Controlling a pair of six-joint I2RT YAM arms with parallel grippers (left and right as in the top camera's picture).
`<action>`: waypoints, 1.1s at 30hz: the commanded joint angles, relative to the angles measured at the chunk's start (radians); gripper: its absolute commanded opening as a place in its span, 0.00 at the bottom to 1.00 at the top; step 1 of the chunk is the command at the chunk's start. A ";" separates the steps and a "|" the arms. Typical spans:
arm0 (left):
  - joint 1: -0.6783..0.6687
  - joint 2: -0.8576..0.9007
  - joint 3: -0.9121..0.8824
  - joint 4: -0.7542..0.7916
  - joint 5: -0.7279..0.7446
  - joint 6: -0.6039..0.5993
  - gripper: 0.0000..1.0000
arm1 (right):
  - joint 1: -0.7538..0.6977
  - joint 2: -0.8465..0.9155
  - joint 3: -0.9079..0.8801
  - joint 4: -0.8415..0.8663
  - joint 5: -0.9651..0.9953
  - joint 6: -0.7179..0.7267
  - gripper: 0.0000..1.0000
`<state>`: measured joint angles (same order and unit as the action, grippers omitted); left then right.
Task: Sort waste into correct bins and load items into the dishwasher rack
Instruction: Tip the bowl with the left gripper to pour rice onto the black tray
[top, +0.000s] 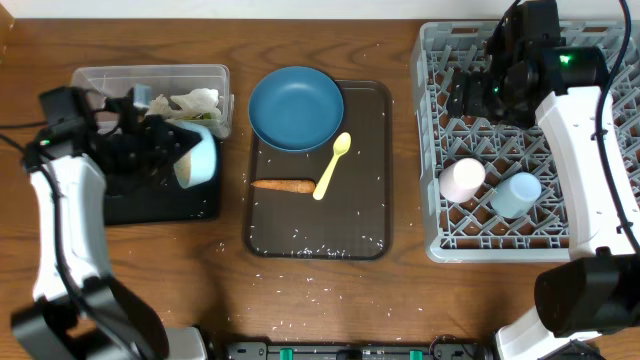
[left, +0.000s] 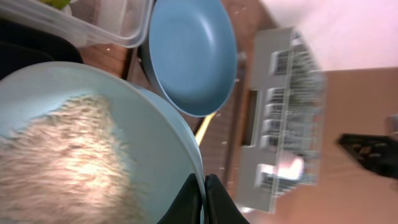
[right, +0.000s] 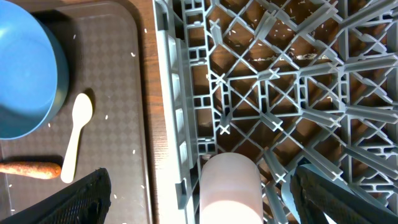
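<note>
pinching bowl (top: 203, 156) rim: left jaws; right jaws spread empty; black tray (top: 185, 207) mostly hidden

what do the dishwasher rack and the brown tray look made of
Dishwasher rack: likely moulded plastic, matte grey, going by its thin lattice ribs. Brown tray: probably plastic too, dark with a fine diamond texture, slight sheen.

Robot lab setup: wooden table (top: 300, 300), dishwasher rack (top: 490, 248)
</note>
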<state>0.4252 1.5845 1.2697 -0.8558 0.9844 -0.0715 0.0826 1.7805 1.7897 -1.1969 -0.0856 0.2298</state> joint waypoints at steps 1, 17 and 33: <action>0.079 0.084 -0.019 -0.003 0.252 0.086 0.06 | -0.004 -0.021 0.014 -0.005 0.007 -0.010 0.91; 0.307 0.324 -0.019 -0.036 0.589 0.163 0.06 | -0.003 -0.021 0.014 -0.010 0.007 -0.016 0.92; 0.349 0.323 -0.019 -0.118 0.589 0.066 0.06 | -0.003 -0.021 0.014 -0.008 0.007 -0.026 0.93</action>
<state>0.7723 1.9114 1.2530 -0.9550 1.5459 0.0059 0.0826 1.7805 1.7897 -1.2068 -0.0853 0.2222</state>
